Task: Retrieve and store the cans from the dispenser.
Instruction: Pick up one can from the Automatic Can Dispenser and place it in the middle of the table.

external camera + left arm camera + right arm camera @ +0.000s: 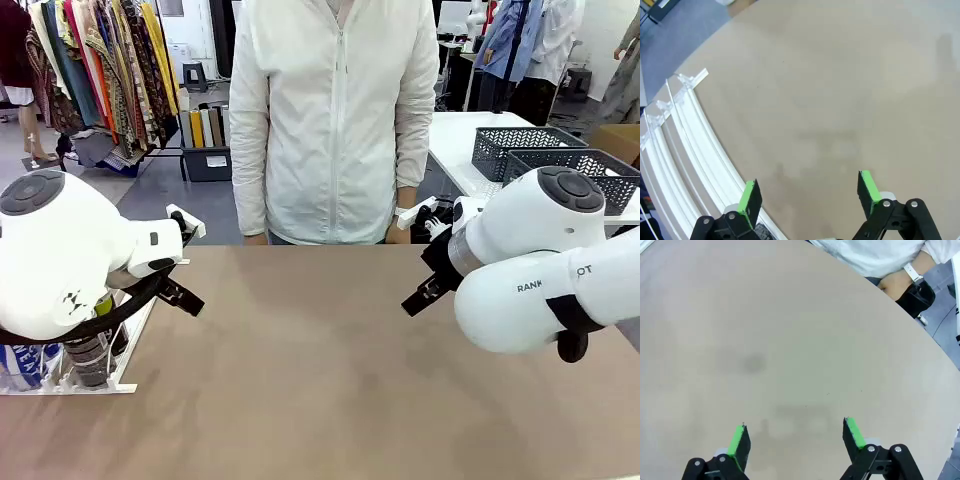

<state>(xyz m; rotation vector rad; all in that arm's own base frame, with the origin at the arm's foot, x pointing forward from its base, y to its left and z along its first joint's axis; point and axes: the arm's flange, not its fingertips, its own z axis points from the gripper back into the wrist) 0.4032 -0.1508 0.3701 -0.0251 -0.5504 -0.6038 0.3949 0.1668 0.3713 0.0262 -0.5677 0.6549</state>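
The white dispenser point(112, 374) lies at the table's near left edge, largely behind my left arm. A dark can point(90, 362) and a blue-and-white can point(22, 368) stand in its near end. In the left wrist view its bare white lanes point(687, 132) curve along the left, ending in stoppers. My left gripper point(194, 284) point(809, 192) hangs open above the table just right of the dispenser, holding nothing. My right gripper point(412, 284) point(797, 436) is open over bare table on the right, also holding nothing.
A person in a white jacket point(335, 110) stands at the far edge, hands down; a wrist beside a bulky black-and-white device is near the table's rim. Two dark grey lattice baskets point(560, 160) sit on a white side table at back right.
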